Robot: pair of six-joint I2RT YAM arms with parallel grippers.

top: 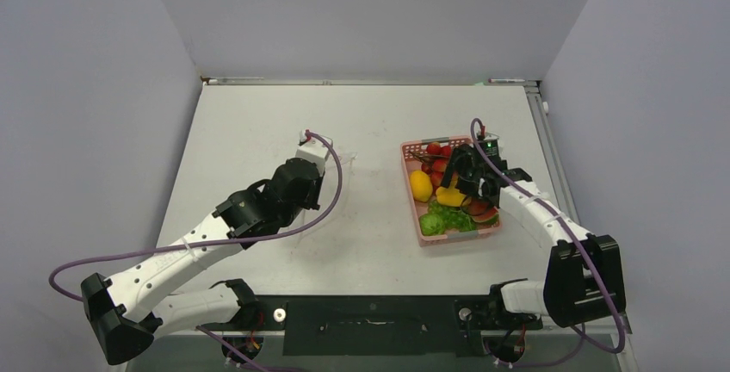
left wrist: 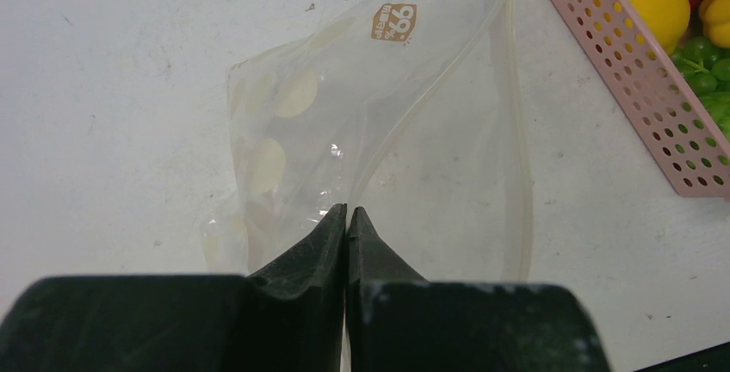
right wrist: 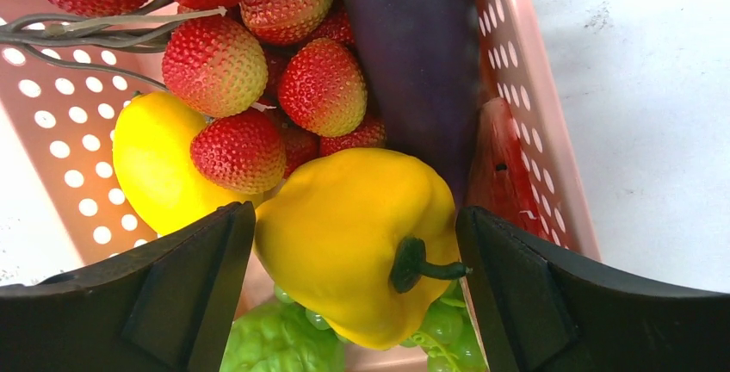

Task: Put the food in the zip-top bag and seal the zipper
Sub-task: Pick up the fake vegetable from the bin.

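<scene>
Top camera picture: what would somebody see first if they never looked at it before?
Probably the pink basket on the right of the table, heaped with bright toy food like red strawberries. The right jaws stand open on either side of a yellow pepper in it. Left of it, the left jaws are shut on the clear zip-top bag.
</scene>
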